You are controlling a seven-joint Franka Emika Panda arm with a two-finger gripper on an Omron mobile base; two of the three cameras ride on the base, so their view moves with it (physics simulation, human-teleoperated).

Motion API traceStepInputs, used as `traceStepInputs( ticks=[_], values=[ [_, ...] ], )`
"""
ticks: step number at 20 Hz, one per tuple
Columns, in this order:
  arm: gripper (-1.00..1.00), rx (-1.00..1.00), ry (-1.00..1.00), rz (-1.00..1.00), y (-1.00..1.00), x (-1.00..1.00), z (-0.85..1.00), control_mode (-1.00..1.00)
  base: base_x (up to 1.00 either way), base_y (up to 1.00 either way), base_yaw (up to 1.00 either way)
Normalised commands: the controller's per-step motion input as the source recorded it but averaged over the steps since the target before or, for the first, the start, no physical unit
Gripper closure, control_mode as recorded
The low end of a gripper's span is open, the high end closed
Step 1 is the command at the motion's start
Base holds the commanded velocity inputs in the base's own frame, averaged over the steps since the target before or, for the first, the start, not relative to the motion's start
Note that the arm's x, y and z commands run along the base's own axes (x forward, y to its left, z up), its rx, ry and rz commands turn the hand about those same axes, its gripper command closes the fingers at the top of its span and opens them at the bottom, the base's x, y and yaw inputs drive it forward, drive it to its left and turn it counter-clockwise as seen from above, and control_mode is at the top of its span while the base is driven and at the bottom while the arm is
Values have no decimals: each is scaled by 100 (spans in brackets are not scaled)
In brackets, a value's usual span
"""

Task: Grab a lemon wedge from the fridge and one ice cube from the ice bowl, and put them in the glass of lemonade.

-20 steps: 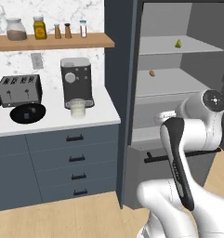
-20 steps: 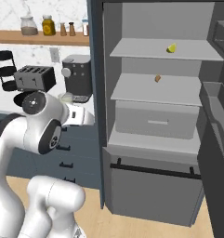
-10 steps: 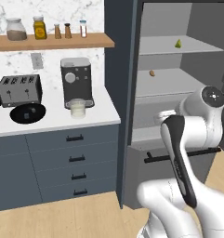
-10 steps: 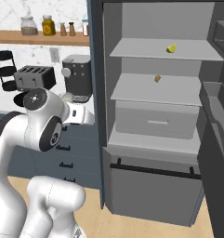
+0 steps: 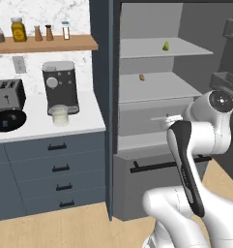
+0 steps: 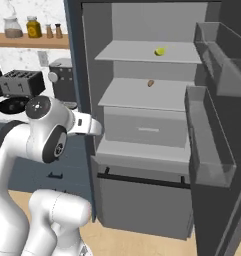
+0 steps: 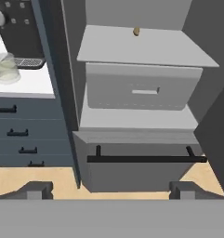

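A: Since the earlier frames the robot's base has moved toward the open fridge (image 6: 142, 100); the things themselves have not shifted.

B: Tool state?

A: Released. In the hand view the two dark fingertips (image 7: 36, 189) stand wide apart at the bottom edge with nothing between them. The tool (image 7: 111, 191) faces the fridge's lower section, with its black bar handle (image 7: 146, 158) straight ahead.

B: Where is the lemon wedge?

A: The lemon wedge (image 6: 160, 51) lies on the top pale grey shelf (image 6: 137, 52), well above the tool and farther in. One shelf lower sits a small orange-brown oval item (image 6: 151, 83) (also seen at the top of the hand view), still above the tool's line of sight. Beneath that shelf is a pale drawer (image 7: 141, 88).

B: And the desk side?

A: To the tool's left, on the white desk (image 5: 36, 131), the glass of lemonade (image 5: 60, 115) stands just in front of a black coffee machine (image 5: 60, 87). Farther left is the ice bowl (image 5: 7, 119), next to a toaster (image 5: 7, 95). The ice cube is just visible in it.

B: Anything above?

A: A wooden shelf (image 5: 45, 44) carrying jars and shakers.
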Motion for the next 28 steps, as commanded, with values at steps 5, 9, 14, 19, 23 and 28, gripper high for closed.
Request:
traceStepInputs(
  ticks=[5,9,14,19,23,28],
  values=[
    [-100,0,0,0,0,0,0,100,0,-60,-1],
    [-100,0,0,0,0,0,0,100,2,-27,0],
    [-100,0,0,0,0,0,0,100,30,-16,0],
    [-100,0,0,0,0,0,0,100,61,-26,0],
    [-100,0,0,0,0,0,0,100,51,-35,0],
    [-100,0,0,0,-8,6,0,-100,12,-23,0]
  ],
)
